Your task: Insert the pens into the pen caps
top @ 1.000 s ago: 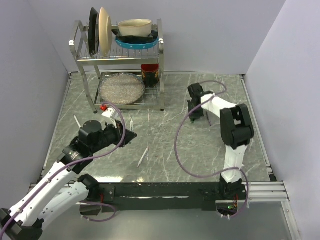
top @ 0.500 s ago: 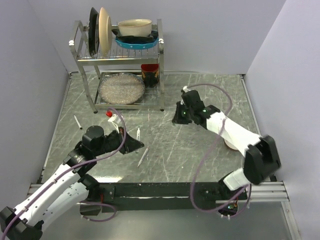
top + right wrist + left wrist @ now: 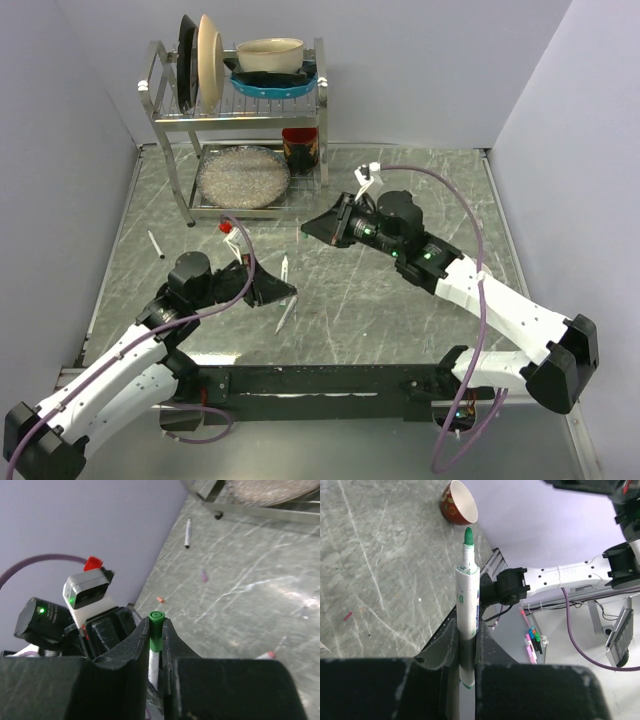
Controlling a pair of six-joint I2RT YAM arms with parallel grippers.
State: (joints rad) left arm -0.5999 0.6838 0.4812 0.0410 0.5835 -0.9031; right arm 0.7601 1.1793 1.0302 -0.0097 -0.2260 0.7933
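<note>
Clamping a green pen in the left gripper, bare tip up at centre frame, and pinching a green cap in the right gripper, up and right of it in the overhead view. Best done by squaring cap mouth to tip, then pushing straight along the barrel without loosening either grip. Left lying on the table: a second pen lower centre, a third pen far left.
</note>
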